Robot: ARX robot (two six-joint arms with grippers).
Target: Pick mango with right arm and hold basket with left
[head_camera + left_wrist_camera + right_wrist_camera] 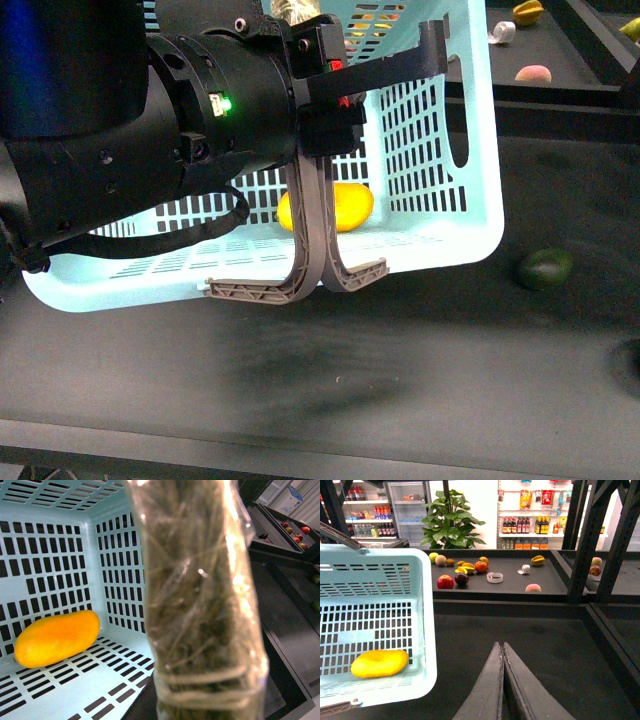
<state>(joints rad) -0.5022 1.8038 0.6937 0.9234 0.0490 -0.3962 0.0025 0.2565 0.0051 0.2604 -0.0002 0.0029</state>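
The pale turquoise basket (440,150) hangs tilted above the dark table, its opening turned towards me. Its grey-brown handles (300,265) curve down across the front. My left gripper (325,120), black with red marks, is shut on those handles at their top. The yellow mango (352,205) lies inside the basket against the slotted wall, also showing as mango (57,637) and mango (379,663). My right gripper (502,645) is shut and empty over bare dark table, to the right of the basket (375,560). In the front view the right arm does not show.
A dark green oval fruit (545,268) lies on the table right of the basket. A raised shelf behind holds several fruits (465,570) and a peach (533,73). Black frame posts (580,540) stand at the right. A blurred glossy grey-brown column (200,605) blocks much of the left wrist view.
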